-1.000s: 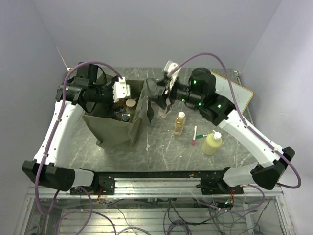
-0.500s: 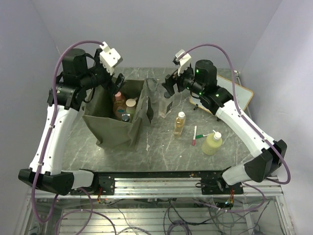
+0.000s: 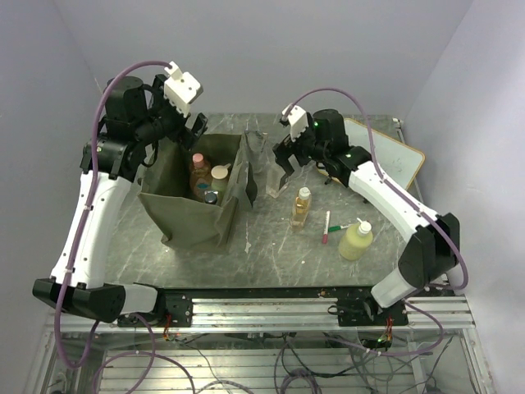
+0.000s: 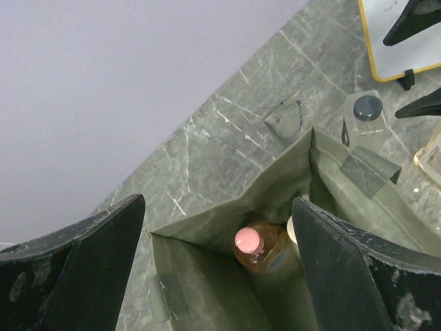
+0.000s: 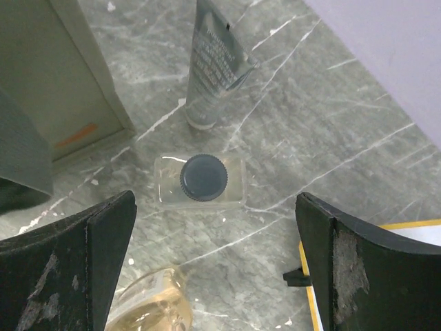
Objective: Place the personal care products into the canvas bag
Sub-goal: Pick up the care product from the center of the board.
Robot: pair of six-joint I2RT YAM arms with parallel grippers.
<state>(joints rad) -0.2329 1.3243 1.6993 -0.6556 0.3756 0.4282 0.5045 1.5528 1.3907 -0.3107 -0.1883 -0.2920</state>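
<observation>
Over the open mouth of the canvas bag [image 3: 193,217], at the left of the worktop [image 3: 271,254], the left end effector [image 4: 217,205] hung released, jaws spread wide. Inside the bag, the orange bottle [image 4: 270,249] with a pink cap was plain. The pale-capped bottle [image 3: 219,174] beside it was mostly cut off by the finger in the wrist view. A dark cap [image 3: 212,197] showed only from overhead.

The right end effector [image 5: 213,200] was also released, jaws apart above the clear bottle [image 5: 203,179]. The height gap was hard to judge. The grey tube [image 5: 213,58] stood just beyond it. The amber bottle [image 5: 151,314] was cropped at the frame edge. The yellow-green bottle [image 3: 357,240] stood right of the bag, outside it. Most of the whiteboard [image 5: 413,234] was visible.
</observation>
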